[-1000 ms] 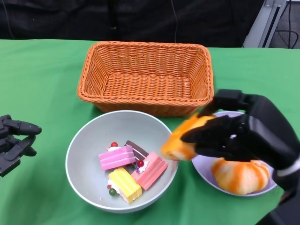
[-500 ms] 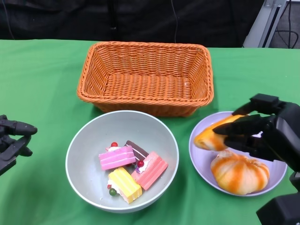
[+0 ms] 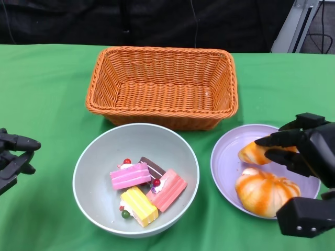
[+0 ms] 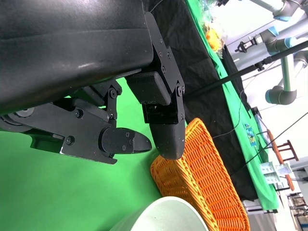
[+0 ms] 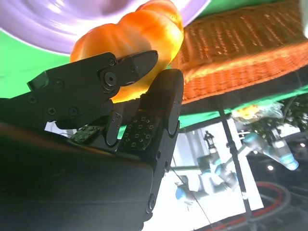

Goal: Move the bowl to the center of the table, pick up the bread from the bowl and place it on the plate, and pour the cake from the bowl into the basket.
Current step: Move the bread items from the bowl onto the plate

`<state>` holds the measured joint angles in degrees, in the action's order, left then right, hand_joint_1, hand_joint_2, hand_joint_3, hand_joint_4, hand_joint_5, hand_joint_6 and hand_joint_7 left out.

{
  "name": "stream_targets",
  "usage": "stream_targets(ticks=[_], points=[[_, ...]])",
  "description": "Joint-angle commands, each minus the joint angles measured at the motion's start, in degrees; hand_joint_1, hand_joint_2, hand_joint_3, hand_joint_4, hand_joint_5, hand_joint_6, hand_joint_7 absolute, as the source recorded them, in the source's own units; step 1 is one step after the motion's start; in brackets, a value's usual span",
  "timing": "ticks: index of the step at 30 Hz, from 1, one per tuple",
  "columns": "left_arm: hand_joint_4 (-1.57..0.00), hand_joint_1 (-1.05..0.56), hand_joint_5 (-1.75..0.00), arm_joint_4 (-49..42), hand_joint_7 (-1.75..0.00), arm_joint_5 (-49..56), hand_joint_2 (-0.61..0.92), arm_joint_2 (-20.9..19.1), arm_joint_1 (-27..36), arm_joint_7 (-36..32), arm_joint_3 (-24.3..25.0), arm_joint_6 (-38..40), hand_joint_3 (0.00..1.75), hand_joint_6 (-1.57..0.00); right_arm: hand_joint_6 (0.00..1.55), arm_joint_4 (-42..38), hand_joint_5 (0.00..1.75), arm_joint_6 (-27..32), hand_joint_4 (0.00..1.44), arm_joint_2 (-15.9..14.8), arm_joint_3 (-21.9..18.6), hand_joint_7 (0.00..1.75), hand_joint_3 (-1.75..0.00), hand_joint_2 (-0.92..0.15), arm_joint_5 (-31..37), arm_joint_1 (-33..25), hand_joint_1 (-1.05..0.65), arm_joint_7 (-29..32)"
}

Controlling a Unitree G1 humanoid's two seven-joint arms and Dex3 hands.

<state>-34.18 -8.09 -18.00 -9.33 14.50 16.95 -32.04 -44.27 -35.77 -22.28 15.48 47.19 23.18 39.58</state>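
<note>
Holding a piece of bread [image 3: 255, 153] over the plate [image 3: 226, 148], the right hand [image 3: 303, 151] has its fingers [image 3: 277, 140] wrapped across the top of the loaf — the right wrist view shows the orange crust pressed against them, with the plate's lilac surface just beyond. Whether the bread already touches the plate cannot be told. Just beneath this hand, a 2nd, rounder bun [image 3: 267, 191] lies on the plate.

To the inner side of the right hand, beside the plate, the bowl [image 3: 94, 157] sits on the green table [image 3: 47, 94] with 4 cake slices [image 3: 144, 189] in it — pink, yellow, red and a dark brown one. Past the bowl and plate, farther from both hands, stands the orange wicker basket [image 3: 162, 86], its near wall just beside the bowl's rim.

The left hand [image 3: 13, 159] sits out to the bowl's far side, well apart from it, fingers nearly closed and grasping nothing.
</note>
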Motion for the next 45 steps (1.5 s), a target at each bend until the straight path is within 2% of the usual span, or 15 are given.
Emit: stream_targets(ticks=[1, 11, 16, 17, 19, 20, 21, 22, 23, 26, 35, 42, 45], points=[[-0.81, -0.08, -1.23, 0.25, -0.7, 0.01, 0.91, -1.18, 0.41, -0.18, 0.24, -0.2, 0.26, -0.97, 1.2, -2.42, 0.7, 1.29, 0.99, 1.03, 1.22, 0.08, 0.0, -0.8, -0.66, 2.06, -0.1, 1.62], [-0.85, -0.06, -1.23, 0.68, -0.7, 0.27, 0.92, -0.95, 0.63, 0.11, -0.24, -0.84, 0.25, -0.99, 1.2, -7.4, 0.73, 4.26, 0.96, 3.38, 3.69, 0.05, -0.01, -0.85, -1.8, 4.43, -0.1, 3.83], [-0.84, -0.06, -1.22, 0.93, -0.7, 0.15, 0.92, -1.05, 0.85, 0.15, -0.33, -0.63, 0.26, -0.98, 1.2, -3.95, 0.78, 6.71, 0.93, 3.1, 4.38, 0.04, 0.0, -0.85, -2.52, 2.22, -0.1, 0.32], [-0.84, -0.06, -1.22, 1.01, -0.7, 0.19, 0.92, -1.06, 0.89, 0.07, -0.35, -0.55, 0.26, -0.98, 1.17, -2.79, 0.88, 7.92, 0.86, 2.98, 4.52, 0.02, 0.0, -0.86, -2.34, 1.68, -0.13, -0.6], [-0.84, -0.07, -1.23, 0.8, -0.7, 0.87, 0.91, -1.37, 0.87, -0.19, -0.54, -0.97, 0.26, -0.98, 1.14, 0.89, 0.92, 10.4, 0.78, 2.71, 4.78, 0.01, 0.0, -0.87, -1.83, -0.11, -0.13, -2.14], [-0.84, -0.08, -1.24, 0.66, -0.71, 1.35, 0.91, -1.56, 0.87, -0.38, -0.66, -1.28, 0.26, -0.98, 1.11, 2.88, 0.89, 11.43, 0.75, 2.58, 4.84, 0.0, 0.0, -0.86, -1.68, -1.1, -0.12, -2.65], [-0.84, -0.08, -1.25, 0.56, -0.73, 1.68, 0.91, -1.67, 0.86, -0.5, -0.72, -1.49, 0.26, -0.97, 1.07, 4.48, 0.73, 12.29, 0.75, 2.48, 4.87, 0.0, 0.0, -0.84, -1.63, -1.87, -0.11, -3.12], [-0.83, -0.08, -1.26, 0.43, -0.74, 1.89, 0.91, -1.77, 0.82, -0.54, -0.72, -1.57, 0.26, -0.97, 1.06, 6.13, 0.66, 13.26, 0.75, 2.47, 4.92, 0.0, 0.0, -0.84, -1.39, -2.61, -0.11, -3.21], [-0.83, -0.08, -1.27, 0.34, -0.75, 1.96, 0.91, -1.8, 0.78, -0.52, -0.7, -1.59, 0.27, -0.97, 1.02, 7.37, 0.49, 14.05, 0.75, 2.45, 4.97, 0.0, 0.0, -0.83, -1.27, -3.13, -0.12, -3.35], [-0.83, -0.08, -1.3, 0.15, -0.78, 2.34, 0.9, -1.94, 0.63, -0.47, -0.72, -1.78, 0.27, -0.97, 0.96, 11.94, 0.32, 16.56, 0.71, 2.43, 4.97, 0.0, 0.0, -0.83, -1.26, -4.87, -0.16, -4.81], [-0.85, -0.07, -1.3, -0.45, -0.81, 2.44, 0.9, -1.88, 0.35, -0.26, -0.61, -2.26, 0.29, -0.95, 0.84, 19.14, 0.2, 21.05, 0.64, 2.8, 4.84, 0.0, -0.01, -0.84, -1.66, -7.8, -0.26, -8.55], [-0.83, -0.09, -1.29, 0.12, -0.82, 2.5, 0.9, -1.89, 0.74, -0.23, -0.69, -2.11, 0.31, -0.94, 0.62, 23.9, 0.09, 23.03, 0.48, 3.01, 4.1, 0.0, -0.01, -0.85, -2.57, -10.43, -0.33, -10.35], [-0.83, -0.09, -1.29, 0.14, -0.83, 2.63, 0.89, -1.91, 0.77, -0.31, -0.7, -2.18, 0.31, -0.93, 0.6, 24.5, 0.07, 23.26, 0.47, 3.05, 3.96, 0.0, -0.01, -0.85, -2.57, -10.74, -0.34, -10.63]])
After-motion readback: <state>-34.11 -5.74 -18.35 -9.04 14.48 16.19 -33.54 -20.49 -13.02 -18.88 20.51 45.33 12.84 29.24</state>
